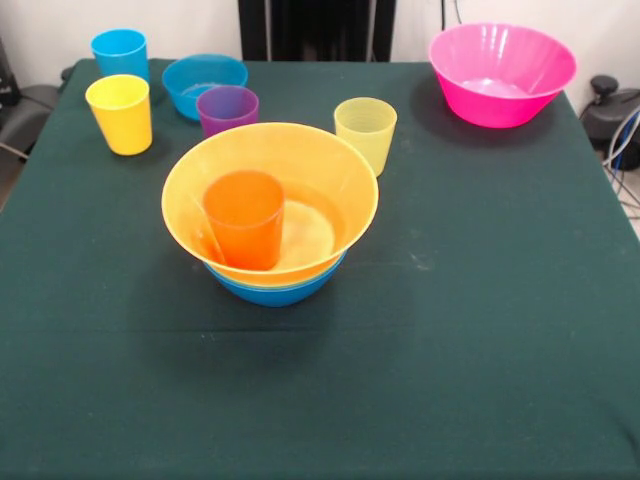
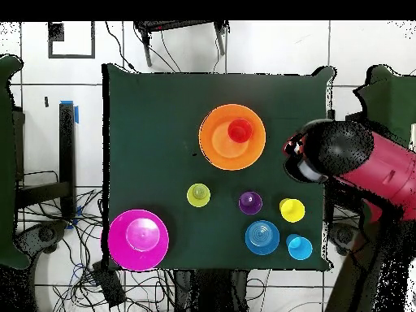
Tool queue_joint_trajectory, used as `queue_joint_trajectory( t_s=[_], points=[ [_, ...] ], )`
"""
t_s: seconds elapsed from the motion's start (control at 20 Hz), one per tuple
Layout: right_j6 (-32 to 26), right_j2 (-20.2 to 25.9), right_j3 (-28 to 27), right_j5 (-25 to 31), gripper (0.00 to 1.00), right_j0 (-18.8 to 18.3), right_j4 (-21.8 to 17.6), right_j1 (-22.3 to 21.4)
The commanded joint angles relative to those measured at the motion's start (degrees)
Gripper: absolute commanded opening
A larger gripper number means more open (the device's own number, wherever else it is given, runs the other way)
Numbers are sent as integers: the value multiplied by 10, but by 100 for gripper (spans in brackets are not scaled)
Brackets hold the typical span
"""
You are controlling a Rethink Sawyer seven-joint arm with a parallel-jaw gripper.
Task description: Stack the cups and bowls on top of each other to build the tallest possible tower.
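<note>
Front view: orange cup (image 1: 244,218) stands upright inside the large orange-yellow bowl (image 1: 300,160), nested on a blue bowl (image 1: 272,291) mid-tabletop (image 1: 480,330). Overhead view: the red arm (image 2: 357,162) sits at the tabletop's edge; whether its hand is clenched or released, I cannot tell.
</note>
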Motion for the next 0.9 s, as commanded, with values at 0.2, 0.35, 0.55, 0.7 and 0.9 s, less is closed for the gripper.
queue_joint_trajectory(
  t_s=[0.2, 0.35, 0.55, 0.7, 0.9],
  points=[
    [-163, 91, 105, -25, 100, -45, -52, -24],
    [-169, 95, 102, -12, 100, -53, -67, -26],
    [-169, 110, 101, -17, 100, -69, -78, -18],
    [-164, 115, 98, -26, 100, -70, -97, -19],
    [-150, 114, 100, -33, 100, -66, -125, -25]
  ],
)
